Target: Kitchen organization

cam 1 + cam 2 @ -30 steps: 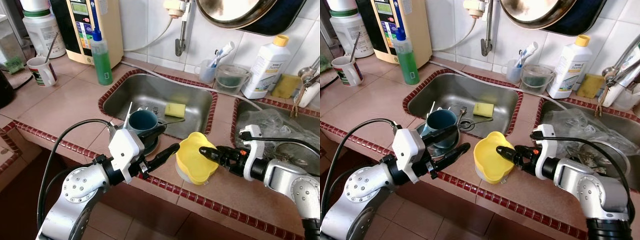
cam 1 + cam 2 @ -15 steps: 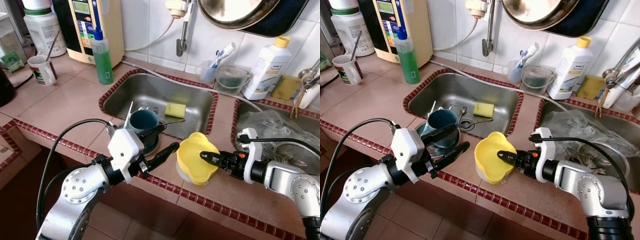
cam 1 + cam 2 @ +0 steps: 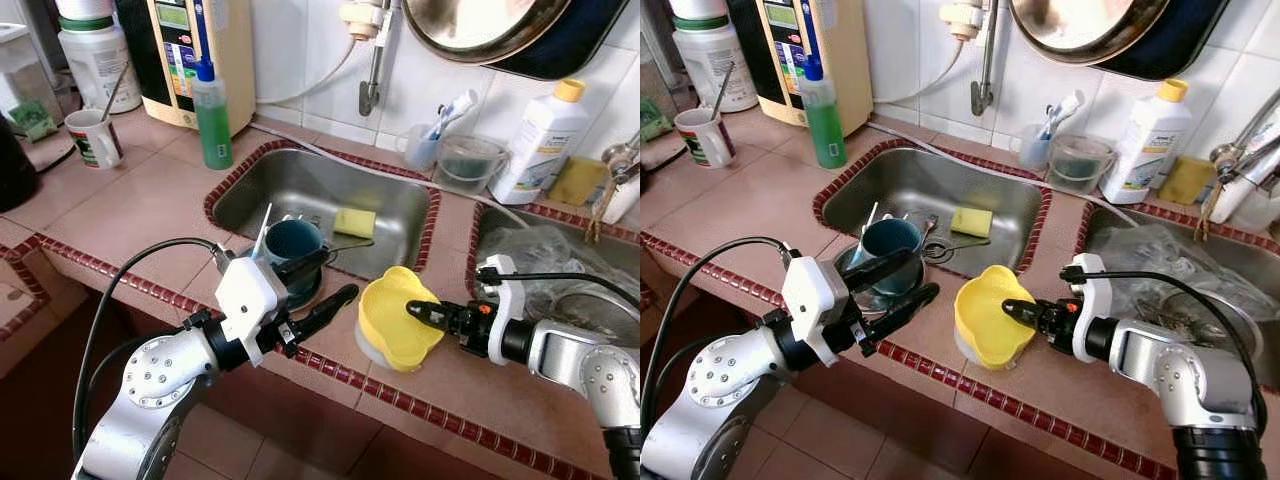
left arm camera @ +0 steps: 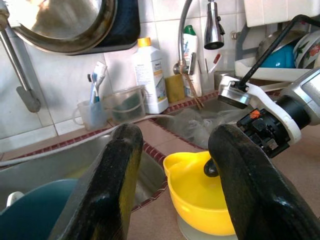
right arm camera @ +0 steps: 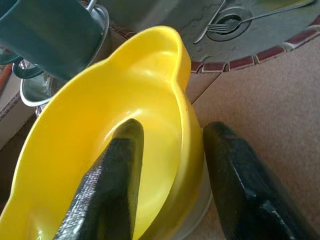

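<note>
A yellow bowl (image 3: 395,318) sits on a pale base on the tiled counter (image 3: 140,205) between the two sinks, near the front edge. My right gripper (image 3: 415,311) is open at the bowl's right side and straddles its rim. One finger (image 5: 107,180) is inside the yellow bowl (image 5: 125,115), the other outside its wall. My left gripper (image 3: 338,273) stands open just left of the bowl, above the counter's front edge. A teal mug (image 3: 292,240) sits right behind it in a metal bowl on the counter at the left sink's front edge.
A yellow sponge (image 3: 353,222) and a fork lie in the left sink. A green soap bottle (image 3: 213,115) and a mug with a spoon (image 3: 92,138) stand at the back left. A white bottle (image 3: 540,140) stands at the back right. Crumpled plastic (image 3: 540,250) fills the right sink.
The camera has shifted a little. My right gripper has sunk slightly at the yellow bowl's rim. The left arm and the bowl have stayed where they were.
</note>
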Controlling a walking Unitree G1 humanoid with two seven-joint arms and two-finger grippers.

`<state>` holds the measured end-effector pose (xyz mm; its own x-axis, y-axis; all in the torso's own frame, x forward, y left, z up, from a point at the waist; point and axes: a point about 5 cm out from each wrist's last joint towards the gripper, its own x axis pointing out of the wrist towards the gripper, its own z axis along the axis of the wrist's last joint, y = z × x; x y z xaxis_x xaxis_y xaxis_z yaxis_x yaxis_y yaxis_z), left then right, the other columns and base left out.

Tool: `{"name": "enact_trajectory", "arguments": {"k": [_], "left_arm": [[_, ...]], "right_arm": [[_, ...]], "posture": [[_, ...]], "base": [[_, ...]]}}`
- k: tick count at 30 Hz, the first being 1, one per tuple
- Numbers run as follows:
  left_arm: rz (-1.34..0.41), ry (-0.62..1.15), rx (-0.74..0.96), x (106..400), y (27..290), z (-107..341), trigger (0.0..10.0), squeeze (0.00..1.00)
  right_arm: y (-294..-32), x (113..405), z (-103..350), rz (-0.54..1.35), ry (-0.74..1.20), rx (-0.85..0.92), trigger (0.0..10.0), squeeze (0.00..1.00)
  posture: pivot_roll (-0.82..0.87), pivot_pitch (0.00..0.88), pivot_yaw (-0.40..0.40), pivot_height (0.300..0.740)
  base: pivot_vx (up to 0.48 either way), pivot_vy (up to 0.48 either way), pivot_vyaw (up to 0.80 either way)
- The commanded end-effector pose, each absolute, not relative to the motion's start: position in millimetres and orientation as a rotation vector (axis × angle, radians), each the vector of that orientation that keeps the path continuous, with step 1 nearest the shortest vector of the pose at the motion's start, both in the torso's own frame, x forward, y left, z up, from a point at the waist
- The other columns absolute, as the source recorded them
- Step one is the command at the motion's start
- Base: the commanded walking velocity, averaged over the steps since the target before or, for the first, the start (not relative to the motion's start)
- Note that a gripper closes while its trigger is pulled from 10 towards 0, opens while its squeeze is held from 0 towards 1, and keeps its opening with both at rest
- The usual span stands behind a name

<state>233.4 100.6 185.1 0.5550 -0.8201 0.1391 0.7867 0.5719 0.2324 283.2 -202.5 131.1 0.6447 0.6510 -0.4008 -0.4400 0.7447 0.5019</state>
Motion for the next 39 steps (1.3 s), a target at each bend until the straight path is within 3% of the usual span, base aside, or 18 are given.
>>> {"name": "enact_trajectory", "arguments": {"k": [1, 28, 37, 39], "left_arm": [[-0.945, -0.255, 0.148, 235, 100, 189, 10.0, 0.00], [-0.912, -0.245, 0.105, 238, 104, 191, 10.0, 0.00], [-0.846, -0.233, 0.079, 255, 116, 196, 10.0, 0.00], [-0.791, -0.265, 0.106, 269, 124, 204, 10.0, 0.00]], "right_arm": [[-205, 286, 135, 0.638, 0.586, 0.373, 0.0, 0.00], [-206, 286, 136, 0.632, 0.566, 0.392, 0.0, 0.00], [-202, 295, 150, 0.586, 0.394, 0.409, 0.0, 0.00], [-196, 299, 164, 0.570, 0.273, 0.392, 0.0, 0.00]], "posture": [[-0.04, 0.000, -0.081, 0.740], [-0.04, 0.012, -0.074, 0.740], [-0.05, 0.000, -0.063, 0.740], [-0.06, 0.000, -0.055, 0.740]], "base": [[0.000, 0.000, 0.00], [0.000, 0.000, 0.00], [0.000, 0.000, 0.00], [0.000, 0.000, 0.00]]}}
